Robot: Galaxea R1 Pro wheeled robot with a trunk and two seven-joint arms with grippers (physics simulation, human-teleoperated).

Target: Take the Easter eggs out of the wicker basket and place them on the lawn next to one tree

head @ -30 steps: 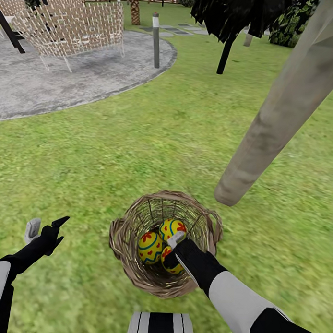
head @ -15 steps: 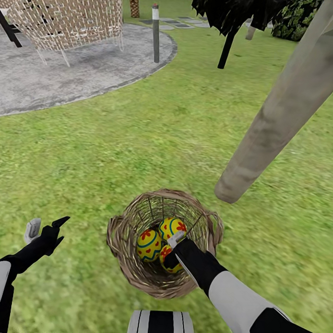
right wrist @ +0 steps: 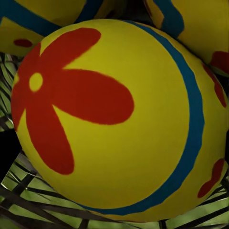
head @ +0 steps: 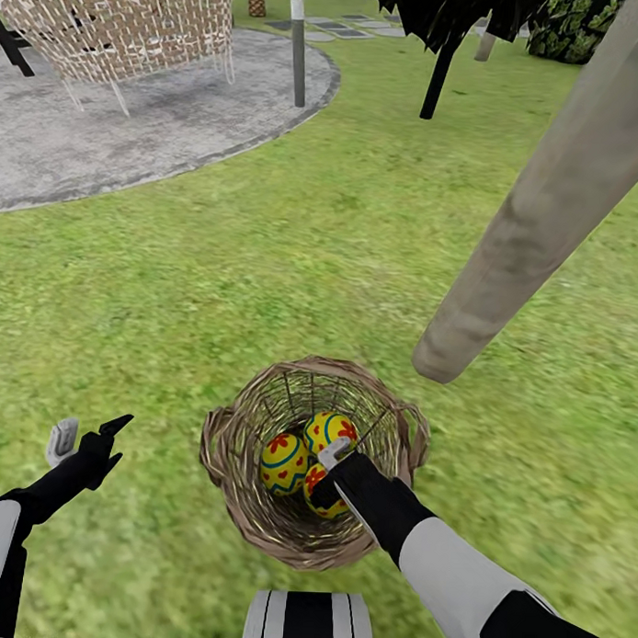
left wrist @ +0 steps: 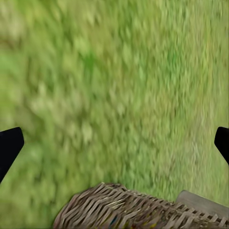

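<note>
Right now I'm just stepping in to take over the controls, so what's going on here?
The robot stands on the lawn over the wicker basket, beside a pale tree trunk. Its right end effector is reaching down inside the basket at the nearest of the three Easter eggs; whether it has gripped that egg cannot be told. All three eggs are in the basket. The left end effector hangs open over the grass, apart from the basket.
</note>
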